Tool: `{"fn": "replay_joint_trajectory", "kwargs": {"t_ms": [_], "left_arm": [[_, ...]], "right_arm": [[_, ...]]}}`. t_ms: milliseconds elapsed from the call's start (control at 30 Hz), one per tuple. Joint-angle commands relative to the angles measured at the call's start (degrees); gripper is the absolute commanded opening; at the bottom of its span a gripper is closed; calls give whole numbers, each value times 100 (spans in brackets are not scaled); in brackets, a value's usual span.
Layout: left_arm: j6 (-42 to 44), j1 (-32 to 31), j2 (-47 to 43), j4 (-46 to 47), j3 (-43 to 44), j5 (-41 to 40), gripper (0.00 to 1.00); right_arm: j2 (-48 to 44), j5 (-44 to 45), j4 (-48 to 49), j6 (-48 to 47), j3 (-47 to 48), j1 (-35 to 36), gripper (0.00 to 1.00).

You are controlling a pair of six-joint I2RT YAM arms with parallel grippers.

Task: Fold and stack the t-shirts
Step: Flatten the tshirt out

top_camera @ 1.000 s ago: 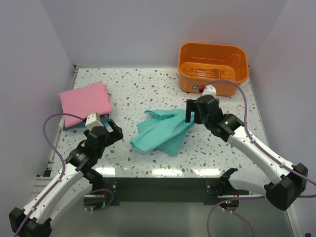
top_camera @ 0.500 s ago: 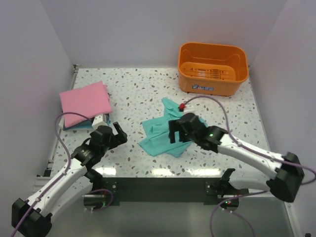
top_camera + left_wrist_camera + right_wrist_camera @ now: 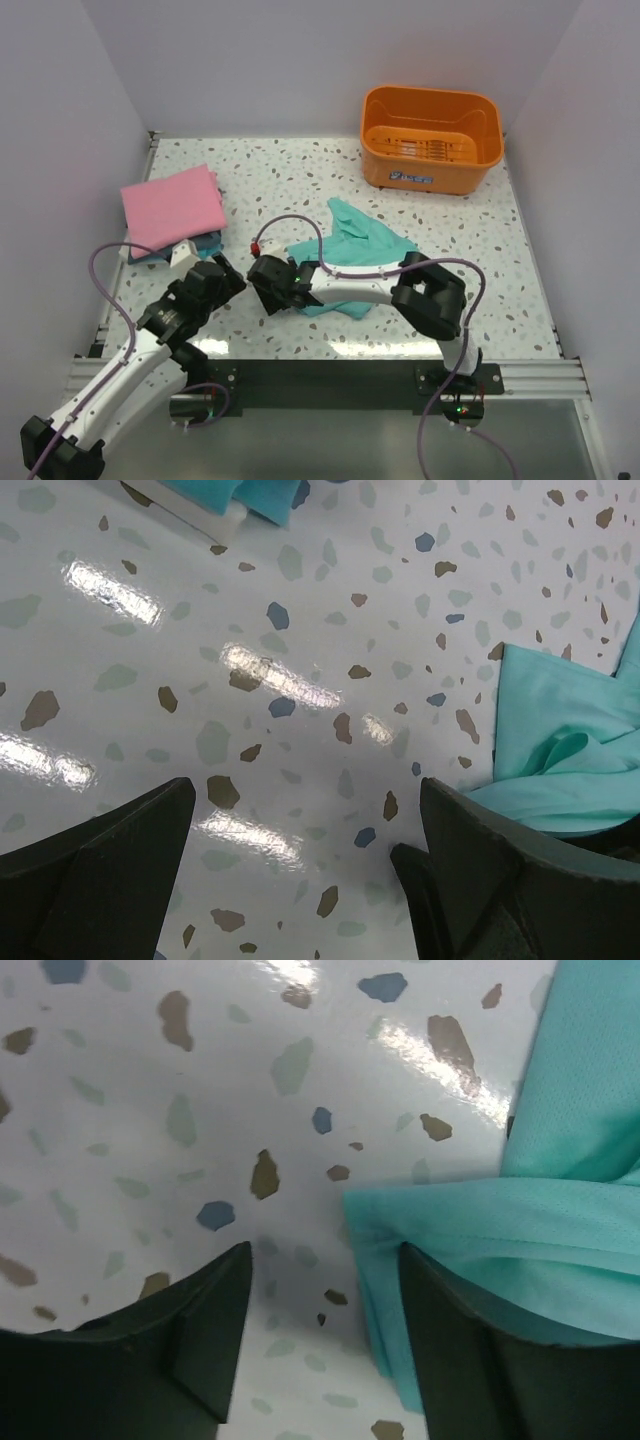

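The teal-green t-shirt [image 3: 362, 243] lies crumpled mid-table. My right gripper [image 3: 276, 292] is open and low at the shirt's near left edge. In the right wrist view [image 3: 325, 1310] the shirt's edge [image 3: 520, 1210] lies between the fingers, on the right finger's side. My left gripper [image 3: 226, 277] is open and empty over bare table, left of the shirt; its wrist view [image 3: 300, 880] shows the shirt [image 3: 560, 740] at the right. The pink shirt [image 3: 172, 204] lies folded on the darker blue-teal shirt [image 3: 207, 242] at the left. That blue-teal shirt also shows in the left wrist view [image 3: 250, 492].
An orange plastic basket [image 3: 432, 140] stands at the back right. White walls close in the table on three sides. A black rail [image 3: 330, 375] runs along the near edge.
My right arm has swung left across the teal-green shirt to its near left edge, and the shirt has shifted and spread to the right. My left gripper has barely moved.
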Motion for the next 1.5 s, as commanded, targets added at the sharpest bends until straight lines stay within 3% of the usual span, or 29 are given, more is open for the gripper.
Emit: {"fn": "replay_joint_trajectory", "kwargs": {"t_ms": [0,67,133,200,300,433,533,700,1033,1167,1367,1467], "left_arm": [[-186,-6,34,-65,89,-167,100],[-168,-6,61,-83,81,-175,100],[-186,-6,78,-91,98,-167,100],[-186,-6,52,-83,89,-175,100],[-160,-6,17,-83,89,-176,100],[-107,-6,-1,-74,107,-140,100],[112,-6,43,179,81,-9,100],[710,-6,385,1111,63,798,100],[1159,-15,2685,3184,379,1951,100],[1343,-76,3425,3678,703,1926,100],[1511,-137,4551,4048,1318,1689,100],[1607,-208,5078,4031,1608,1557,93]], "right_arm": [[363,519,-342,179,340,-31,60],[479,782,-492,328,410,-39,57],[575,1044,-518,599,367,-39,47],[567,1090,-440,714,270,-39,32],[506,1361,-369,996,94,-39,0],[164,1810,-300,1015,-142,-31,0],[-661,1863,138,743,-624,-31,0],[-2857,2556,273,531,-1434,-57,0],[-6152,4049,-2493,1918,-2657,-1709,0],[-6789,4412,-3365,2323,-2701,-1894,0],[-6790,4640,-4332,3113,-2710,-1911,0],[-6816,4764,-4597,3282,-2622,-1911,0]]}}
